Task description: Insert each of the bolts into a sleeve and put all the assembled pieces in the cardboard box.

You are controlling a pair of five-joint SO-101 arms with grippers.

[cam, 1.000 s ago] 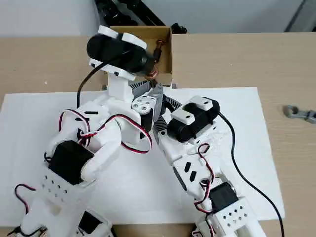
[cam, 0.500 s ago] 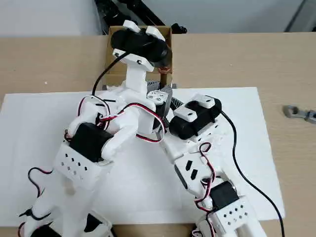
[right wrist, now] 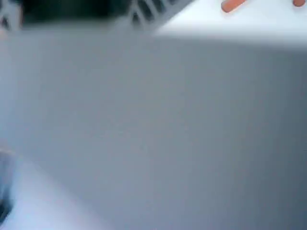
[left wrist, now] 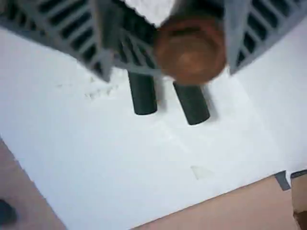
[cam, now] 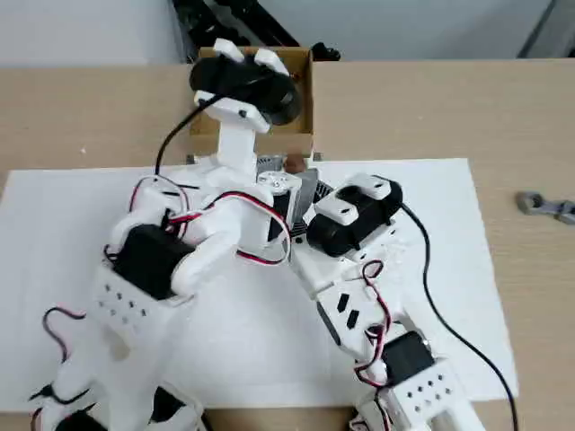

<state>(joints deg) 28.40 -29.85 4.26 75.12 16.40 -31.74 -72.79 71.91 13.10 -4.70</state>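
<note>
My left gripper [cam: 289, 171] hangs over the far edge of the white sheet [cam: 431, 269], just in front of the cardboard box [cam: 310, 94]. It is open around a copper-brown bolt [cam: 294, 164]. The left wrist view looks at the bolt head [left wrist: 189, 48] end on, between the left gripper's grey ribbed fingers [left wrist: 240, 33]. Beyond it, two black sleeves [left wrist: 142, 93] [left wrist: 192, 103] lie side by side on the sheet. My right gripper [cam: 307, 190] is tucked under the left wrist, mostly hidden. Two orange bolts [right wrist: 232, 5] [right wrist: 300, 2] lie on the sheet.
The two arms crowd together at the middle of the sheet, with the right arm's black motor [cam: 352, 215] close beside the left wrist. A metal tool [cam: 539, 205] lies on the wooden table [cam: 521, 117] at the far right. The left arm's upper motor [cam: 243, 81] overhangs the box.
The left arm swung its upper motor rightward over the box. Its gripper carried the bolt back from the box's front wall toward the sheet's far edge. The right arm kept still.
</note>
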